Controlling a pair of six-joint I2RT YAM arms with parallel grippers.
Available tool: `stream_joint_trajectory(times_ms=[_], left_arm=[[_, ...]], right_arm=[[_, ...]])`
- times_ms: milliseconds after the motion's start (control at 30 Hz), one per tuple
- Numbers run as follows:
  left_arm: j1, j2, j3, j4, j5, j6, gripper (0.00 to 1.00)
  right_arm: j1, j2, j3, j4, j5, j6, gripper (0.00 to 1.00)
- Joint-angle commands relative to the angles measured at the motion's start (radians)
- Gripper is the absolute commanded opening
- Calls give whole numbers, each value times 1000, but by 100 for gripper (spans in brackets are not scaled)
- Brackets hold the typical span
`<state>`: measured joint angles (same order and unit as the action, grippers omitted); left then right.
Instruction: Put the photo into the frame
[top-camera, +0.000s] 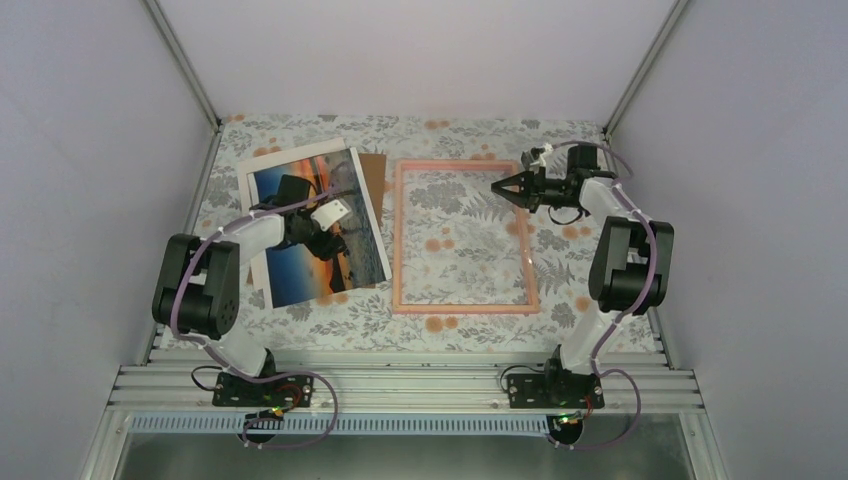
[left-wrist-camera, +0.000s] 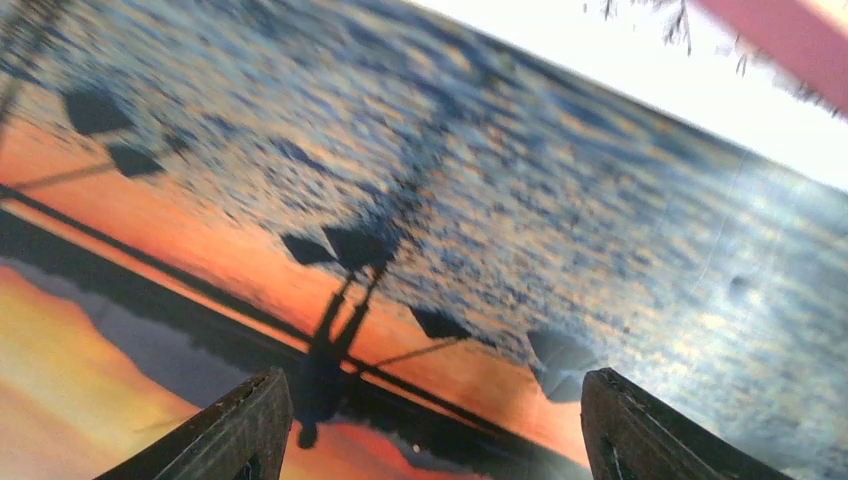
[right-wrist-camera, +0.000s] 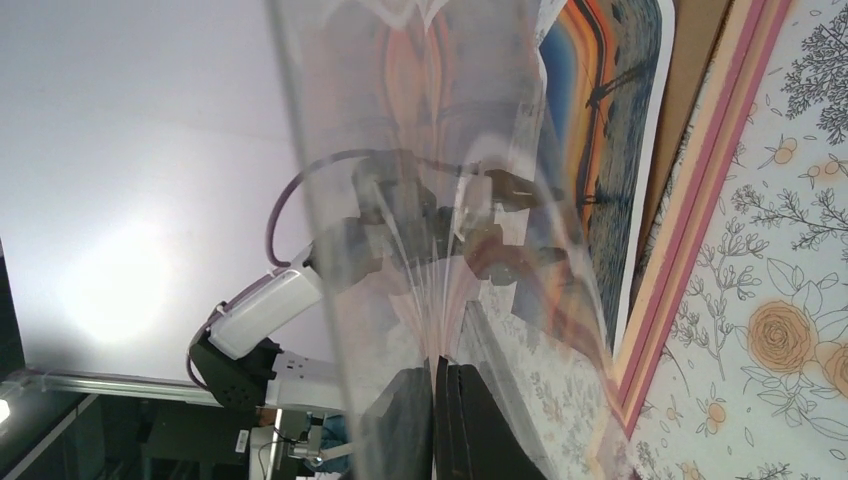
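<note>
Photo (top-camera: 300, 272) lies face up on the flowered table (top-camera: 450, 330), just left of the pink frame (top-camera: 397, 240), its far right corner overlapping a brown cardboard board (top-camera: 375, 165). We see the left gripper (left-wrist-camera: 432, 410) directly over the middle of the print, jaws spread wide and holding nothing; we cannot tell whether its fingertips touch the paper. Our right gripper (right-wrist-camera: 440, 372) sits near the frame's far right corner, pinched closed on a clear sheet (right-wrist-camera: 420, 150).
</note>
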<state>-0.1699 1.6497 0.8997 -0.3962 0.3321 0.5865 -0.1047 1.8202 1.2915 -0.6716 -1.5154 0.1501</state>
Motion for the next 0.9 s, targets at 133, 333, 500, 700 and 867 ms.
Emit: stream_joint_trajectory(times_ms=[133,333,500,700,867], left_arm=[[26,-74,62,59,73,-138,73],[58,-108,81,99,71,-221,75],[70,-111,104,102,73,-259,75],[73,-114,102,112,75,-278,75],[77,-114,105,135,74,-303,75]], right_arm=[[46,-9,65,111,-100,211,4],[75,-83,13,320,-39,452,4],[106,-148,-79,623,29,767,4],[114,-232,-139,735,66,911,4],[121,-282,-284,866,102,1018,4]])
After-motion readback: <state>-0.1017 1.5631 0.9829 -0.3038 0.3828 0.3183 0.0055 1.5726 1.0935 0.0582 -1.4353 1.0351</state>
